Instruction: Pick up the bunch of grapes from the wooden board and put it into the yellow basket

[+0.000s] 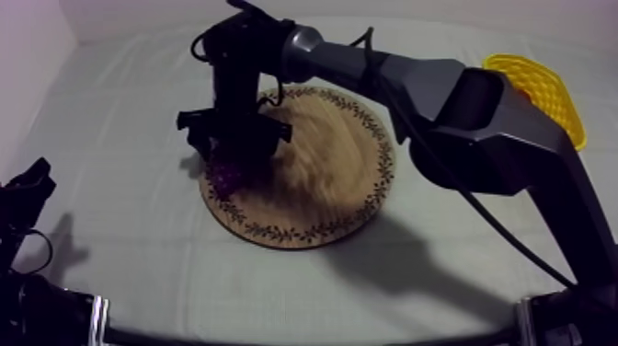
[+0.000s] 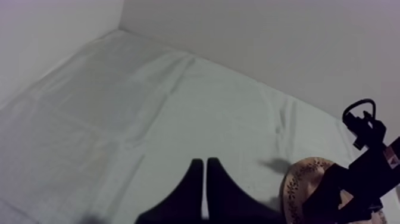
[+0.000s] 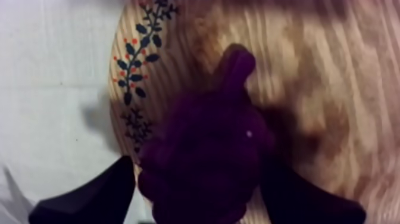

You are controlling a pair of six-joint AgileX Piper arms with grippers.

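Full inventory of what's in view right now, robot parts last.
cloth-covered table: 1, grey-white, under everything
wooden board: 1, light brown with a patterned rim, middle of the table
bunch of grapes: 1, dark purple, on the board near its left rim
yellow basket: 1, yellow, far right of the table, behind the right arm
left claw: 1, black, shut on nothing, low at the table's left side
right claw: 1, black, down at the grapes on the board

A faintly creased grey-white cloth (image 1: 120, 230) meets pale walls (image 2: 268, 36).
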